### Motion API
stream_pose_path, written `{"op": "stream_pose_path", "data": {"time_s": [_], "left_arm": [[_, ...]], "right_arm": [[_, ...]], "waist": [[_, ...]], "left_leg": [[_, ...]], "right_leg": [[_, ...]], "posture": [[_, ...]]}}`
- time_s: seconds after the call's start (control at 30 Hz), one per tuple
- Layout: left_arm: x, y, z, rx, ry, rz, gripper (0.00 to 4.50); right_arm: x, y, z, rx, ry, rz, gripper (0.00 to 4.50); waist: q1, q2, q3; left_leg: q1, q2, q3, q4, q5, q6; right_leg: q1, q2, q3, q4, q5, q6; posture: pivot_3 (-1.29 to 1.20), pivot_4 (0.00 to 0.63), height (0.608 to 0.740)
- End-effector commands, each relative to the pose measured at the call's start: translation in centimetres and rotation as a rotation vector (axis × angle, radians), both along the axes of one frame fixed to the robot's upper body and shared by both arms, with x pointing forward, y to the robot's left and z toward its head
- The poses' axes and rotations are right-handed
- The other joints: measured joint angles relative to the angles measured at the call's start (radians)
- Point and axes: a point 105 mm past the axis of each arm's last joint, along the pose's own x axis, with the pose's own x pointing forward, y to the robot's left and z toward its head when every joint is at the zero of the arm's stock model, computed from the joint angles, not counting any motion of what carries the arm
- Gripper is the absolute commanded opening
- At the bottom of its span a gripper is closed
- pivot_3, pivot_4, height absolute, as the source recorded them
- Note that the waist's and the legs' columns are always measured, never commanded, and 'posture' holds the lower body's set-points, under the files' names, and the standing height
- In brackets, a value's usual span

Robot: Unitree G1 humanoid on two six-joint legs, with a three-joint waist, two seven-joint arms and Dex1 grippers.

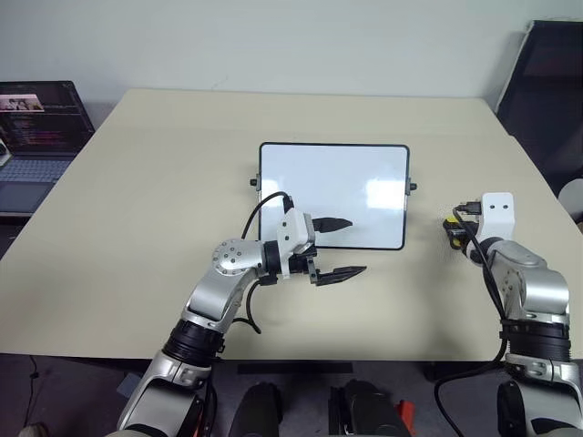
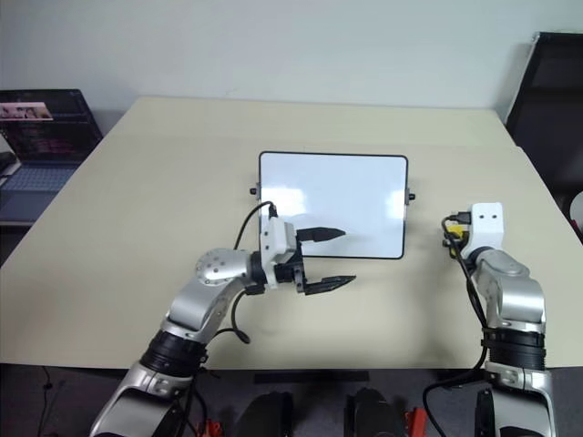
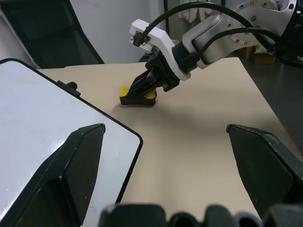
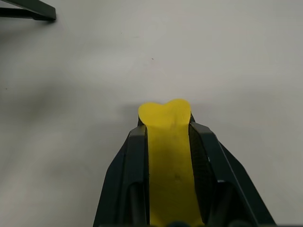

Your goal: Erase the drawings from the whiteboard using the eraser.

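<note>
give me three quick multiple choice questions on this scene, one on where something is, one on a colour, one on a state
1. Where is the small yellow block eraser?
A. on the white glossy whiteboard
B. on the beige table, off the board's right knob side
C. on the laptop

2. What colour is the whiteboard's thin frame?
A. black
B. red
C. blue

3. How do the left gripper's fingers stand?
A. shut on the eraser
B. shut on nothing
C. open, with nothing between them

Answers: 1 B, the left wrist view shows it on the table past the board's knob, in the right gripper. 2 A, a dark rim rings the board. 3 C, its two fingers stand apart at the board's near edge.
</note>
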Motion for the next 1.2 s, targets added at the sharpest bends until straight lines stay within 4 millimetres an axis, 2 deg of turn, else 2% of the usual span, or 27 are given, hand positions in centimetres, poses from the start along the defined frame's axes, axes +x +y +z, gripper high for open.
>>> {"op": "stream_pose_path", "data": {"time_s": [0.03,0.07,0.1,0.87,0.9,1.2], "left_arm": [[-0.43,-0.17,1.15,-0.028,-0.045,0.0,4.5],[-0.49,-0.22,1.15,-0.029,-0.044,-0.001,4.5],[-0.54,-0.25,1.15,-0.03,-0.043,-0.001,4.5],[-0.2,-0.23,1.5,-0.031,-0.051,0.007,4.5],[-0.2,-0.25,1.52,-0.032,-0.051,0.008,4.5],[-0.19,-0.28,1.59,-0.034,-0.051,0.009,4.5]], "right_arm": [[0.38,-0.42,1.77,-0.026,-0.059,0.005,0.87],[0.39,-0.43,1.79,-0.027,-0.06,0.005,0.87],[0.39,-0.47,1.8,-0.027,-0.061,0.005,1.2],[0.43,-0.88,1.62,-0.025,-0.059,0.002,1.2],[0.43,-0.86,1.64,-0.022,-0.061,0.003,1.05],[0.49,-0.91,1.73,-0.021,-0.065,0.001,1.05]], "waist": [[0.0,0.0,0.0],[0.0,0.0,0.0],[0.0,0.0,0.0],[0.0,0.0,0.0],[0.0,0.0,0.0],[0.0,0.0,0.0]], "left_leg": [[0.0,0.0,0.0,0.0,0.0,0.0],[0.0,0.0,0.0,0.0,0.0,0.0],[0.0,0.0,0.0,0.0,0.0,0.0],[0.0,0.0,0.0,0.001,0.0,0.0],[0.0,0.0,0.0,0.001,0.0,0.0],[0.0,0.0,0.0,0.001,0.0,0.0]], "right_leg": [[0.0,0.0,0.0,0.0,0.0,0.0],[0.0,0.0,0.0,0.0,0.0,0.0],[0.0,0.0,0.0,0.0,0.0,0.0],[0.0,0.0,0.0,0.001,0.0,0.0],[0.0,0.0,0.0,0.001,0.0,0.0],[0.0,0.0,0.0,0.001,0.0,0.0]], "posture": [[0.0,0.15,0.74],[0.0,0.15,0.74],[0.0,0.15,0.74],[0.0,0.15,0.74],[0.0,0.15,0.74],[0.0,0.15,0.74]]}}
